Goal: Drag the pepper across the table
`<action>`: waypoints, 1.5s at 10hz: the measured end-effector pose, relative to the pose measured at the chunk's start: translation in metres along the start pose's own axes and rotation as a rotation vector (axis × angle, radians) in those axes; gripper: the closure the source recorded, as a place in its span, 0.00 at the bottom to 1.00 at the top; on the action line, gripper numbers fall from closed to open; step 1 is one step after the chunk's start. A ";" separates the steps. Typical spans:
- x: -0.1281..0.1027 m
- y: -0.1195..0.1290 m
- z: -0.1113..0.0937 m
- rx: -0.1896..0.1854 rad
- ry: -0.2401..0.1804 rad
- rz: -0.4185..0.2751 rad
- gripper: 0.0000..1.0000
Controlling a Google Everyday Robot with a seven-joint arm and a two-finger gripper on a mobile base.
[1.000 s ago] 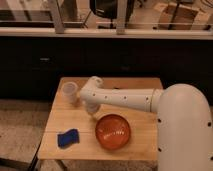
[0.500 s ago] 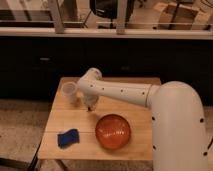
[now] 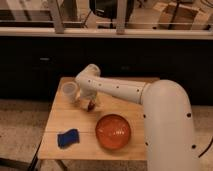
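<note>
The pepper [image 3: 90, 106] shows as a small dark-red shape on the light wooden table [image 3: 65, 120], just right of a clear plastic cup [image 3: 69, 90]. My gripper [image 3: 90, 100] hangs from the white arm's wrist straight over the pepper, at its top end. Most of the pepper is hidden by the gripper.
A large orange-red bowl [image 3: 113, 131] sits at the table's front right. A blue sponge [image 3: 68, 137] lies at the front left. My white arm [image 3: 125, 89] crosses the table's back right. A dark wall and window ledge stand behind the table.
The arm's wrist has moved a little left and toward the cup, and the gripper has risen a little and opened wider above the pepper. The cup, bowl and sponge have not moved.
</note>
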 end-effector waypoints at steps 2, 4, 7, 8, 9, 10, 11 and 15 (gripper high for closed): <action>0.006 -0.003 0.016 -0.022 0.011 -0.025 0.20; 0.022 -0.010 0.022 -0.037 0.033 -0.031 0.20; 0.037 -0.014 0.023 -0.045 0.022 -0.021 0.20; 0.040 -0.012 0.025 -0.049 0.012 -0.018 0.20; 0.045 -0.006 0.029 -0.054 -0.010 -0.011 0.20; 0.046 0.000 0.031 -0.063 -0.028 -0.008 0.20; 0.048 0.003 0.034 -0.063 -0.040 -0.004 0.22; 0.047 0.022 0.040 -0.074 -0.070 -0.004 0.59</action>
